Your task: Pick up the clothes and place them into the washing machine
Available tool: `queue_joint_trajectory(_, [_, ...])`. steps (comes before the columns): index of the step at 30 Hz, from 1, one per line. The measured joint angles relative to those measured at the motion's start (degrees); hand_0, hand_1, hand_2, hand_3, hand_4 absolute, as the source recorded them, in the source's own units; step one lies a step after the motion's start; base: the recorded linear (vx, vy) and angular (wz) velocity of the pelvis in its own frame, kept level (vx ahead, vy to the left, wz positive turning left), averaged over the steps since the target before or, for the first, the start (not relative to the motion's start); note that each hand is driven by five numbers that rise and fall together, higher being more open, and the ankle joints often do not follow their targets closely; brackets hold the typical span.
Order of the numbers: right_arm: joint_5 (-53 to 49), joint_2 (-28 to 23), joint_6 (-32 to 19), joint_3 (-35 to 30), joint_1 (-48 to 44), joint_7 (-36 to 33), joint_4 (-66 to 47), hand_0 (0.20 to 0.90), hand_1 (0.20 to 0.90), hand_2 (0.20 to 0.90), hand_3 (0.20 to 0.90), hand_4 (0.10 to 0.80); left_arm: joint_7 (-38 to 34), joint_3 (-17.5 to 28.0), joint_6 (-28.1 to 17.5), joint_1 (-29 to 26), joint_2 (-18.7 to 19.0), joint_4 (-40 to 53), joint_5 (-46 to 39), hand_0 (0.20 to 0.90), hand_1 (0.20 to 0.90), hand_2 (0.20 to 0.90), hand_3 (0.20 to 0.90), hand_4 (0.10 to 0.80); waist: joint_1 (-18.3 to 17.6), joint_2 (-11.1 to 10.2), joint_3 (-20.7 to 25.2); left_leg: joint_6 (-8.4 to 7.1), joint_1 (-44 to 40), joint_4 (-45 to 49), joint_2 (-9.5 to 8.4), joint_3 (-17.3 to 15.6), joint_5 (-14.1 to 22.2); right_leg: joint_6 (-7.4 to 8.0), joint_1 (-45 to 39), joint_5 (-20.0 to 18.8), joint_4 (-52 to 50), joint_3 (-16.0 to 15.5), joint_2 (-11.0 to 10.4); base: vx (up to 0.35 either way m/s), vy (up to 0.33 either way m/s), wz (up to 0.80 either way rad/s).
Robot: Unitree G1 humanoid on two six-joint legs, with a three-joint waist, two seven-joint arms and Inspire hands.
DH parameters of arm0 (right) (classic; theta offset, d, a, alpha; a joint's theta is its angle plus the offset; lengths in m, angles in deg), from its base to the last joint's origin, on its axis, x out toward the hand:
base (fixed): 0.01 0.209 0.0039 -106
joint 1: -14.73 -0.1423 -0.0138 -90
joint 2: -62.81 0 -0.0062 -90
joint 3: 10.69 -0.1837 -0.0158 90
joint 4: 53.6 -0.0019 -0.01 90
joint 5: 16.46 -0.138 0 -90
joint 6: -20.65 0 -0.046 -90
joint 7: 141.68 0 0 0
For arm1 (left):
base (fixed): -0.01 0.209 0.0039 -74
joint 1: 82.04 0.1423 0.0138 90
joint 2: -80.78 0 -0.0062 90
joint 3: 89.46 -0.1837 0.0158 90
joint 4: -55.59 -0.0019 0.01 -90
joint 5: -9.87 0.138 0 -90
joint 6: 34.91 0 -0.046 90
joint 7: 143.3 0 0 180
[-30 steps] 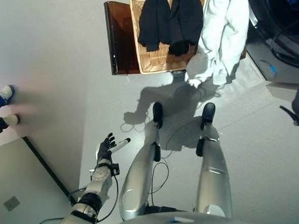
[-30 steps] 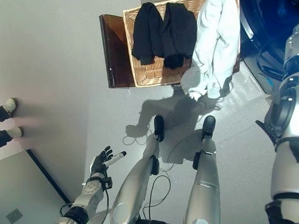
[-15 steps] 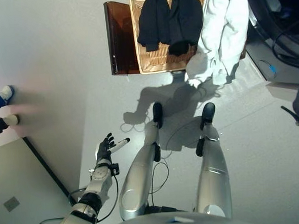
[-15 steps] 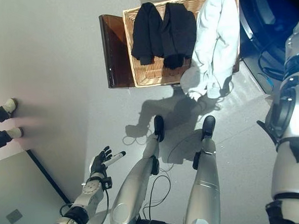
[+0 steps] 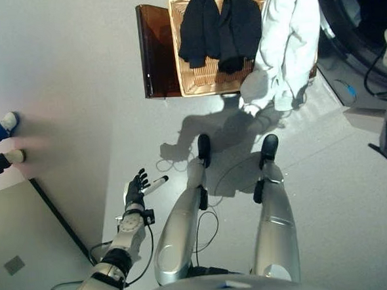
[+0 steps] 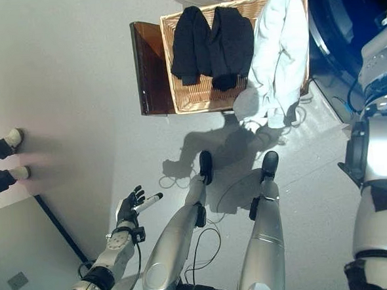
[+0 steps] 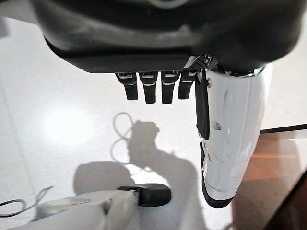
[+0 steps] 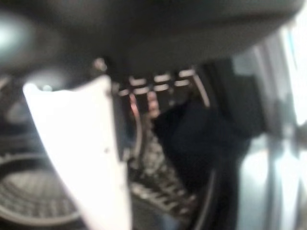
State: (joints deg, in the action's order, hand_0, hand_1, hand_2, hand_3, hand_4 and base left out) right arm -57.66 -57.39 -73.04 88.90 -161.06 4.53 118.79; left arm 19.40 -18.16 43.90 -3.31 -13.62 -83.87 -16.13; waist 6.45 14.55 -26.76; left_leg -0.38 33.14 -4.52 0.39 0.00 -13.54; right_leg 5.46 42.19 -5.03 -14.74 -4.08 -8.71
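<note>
A wicker basket (image 5: 199,79) rests on a dark brown box (image 5: 155,49) beside the washing machine (image 5: 363,16). A black garment (image 5: 219,25) lies in the basket. A white garment (image 5: 286,41) hangs over the basket's edge on the machine's side. My right arm (image 6: 378,55) reaches up toward the machine. In the right wrist view my right hand (image 8: 144,28) is at the drum (image 8: 38,201) with relaxed fingers (image 8: 160,81), and a dark garment (image 8: 201,139) lies in the drum past them. My left hand (image 5: 137,188) hangs low at my left side, open and empty, as its wrist view (image 7: 158,33) shows.
A person's shoes (image 5: 5,120) stand at the far left by the wall. A dark line (image 5: 59,212) on the floor marks a step or edge at the lower left. Pale floor lies between me and the basket.
My right arm has lowered a little at the machine's opening. The view has shifted slightly. The basket, its clothes and my left hand stay as they were.
</note>
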Motion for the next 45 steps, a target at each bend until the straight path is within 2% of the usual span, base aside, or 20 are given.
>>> queue_joint_trajectory(5, [6.91, 2.19, 1.14, 1.08, 2.69, -0.35, -0.67, 0.900, 0.900, 0.900, 0.900, 0.800, -1.07, -0.01, -0.26, 0.01, -0.04, -0.34, 0.83, 0.900, 0.900, 0.900, 0.900, 0.800, -1.10, -0.14, -0.10, 0.06, -1.14, 0.00, 0.24, 0.04, -0.01, -0.04, -1.85, -0.44, 1.23, -0.36, 0.22, -0.004, 0.012, -0.05])
queue_joint_trajectory(12, [15.91, 6.49, 1.21, 2.49, 8.61, -3.67, -9.26, 0.900, 0.900, 0.900, 0.900, 0.800, -2.20, 0.17, -0.36, -0.04, -0.19, -1.04, 2.05, 0.900, 0.900, 0.900, 0.900, 0.800, -3.07, -0.69, -0.39, 0.39, -2.11, -0.01, 0.96, -0.17, 0.28, -0.06, -3.95, -0.85, 3.08, -1.23, 0.89, 0.000, 0.010, -0.03])
queue_joint_trajectory(15, [19.39, 8.95, 1.17, 3.54, 11.87, -4.23, -12.46, 0.900, 0.900, 0.900, 0.900, 0.800, -3.26, 0.74, -0.37, -0.06, -0.12, -1.62, 2.07, 0.900, 0.900, 0.900, 0.900, 0.800, -3.98, -2.13, -0.21, 0.43, -2.13, -0.01, 1.11, -0.21, 0.31, -0.28, -4.05, -1.04, 3.31, -1.24, 1.08, 0.000, 0.000, 0.00])
queue_joint_trajectory(21, [21.75, 14.01, 1.14, 3.34, 17.45, -5.45, -16.65, 0.900, 0.900, 0.900, 0.900, 0.800, -3.89, 0.73, -0.39, -0.11, -0.17, -2.17, 2.84, 0.900, 0.900, 0.900, 0.900, 0.800, -3.86, -3.44, -0.22, 0.30, -3.34, -0.01, 1.71, -0.16, 0.50, -0.42, -6.93, -2.59, 6.70, -1.54, 1.84, 0.000, 0.000, 0.00])
queue_joint_trajectory(27, [24.12, 19.48, 1.08, 3.47, 22.05, -5.77, -19.24, 0.900, 0.900, 0.900, 0.900, 0.800, -4.10, 1.75, -0.27, -0.08, -0.25, -2.81, 3.31, 0.900, 0.900, 0.900, 0.900, 0.800, -3.63, -3.64, -0.19, -0.08, -4.78, -0.02, 1.92, -0.16, 0.97, -0.11, -9.63, -3.50, 9.34, -1.75, 2.14, 0.001, 0.003, 0.01])
queue_joint_trajectory(45, [27.44, 23.09, 1.22, 6.69, 23.25, -5.59, -20.19, 0.900, 0.900, 0.900, 0.900, 0.800, -5.38, 2.70, -0.41, -0.02, -0.02, -2.69, 4.03, 0.900, 0.900, 0.900, 0.900, 0.800, -1.94, -4.16, -0.23, -0.04, -4.74, -0.02, 1.86, 1.15, 1.02, -0.34, -11.73, -4.76, 12.20, -3.42, 2.17, 0.003, 0.005, 0.06])
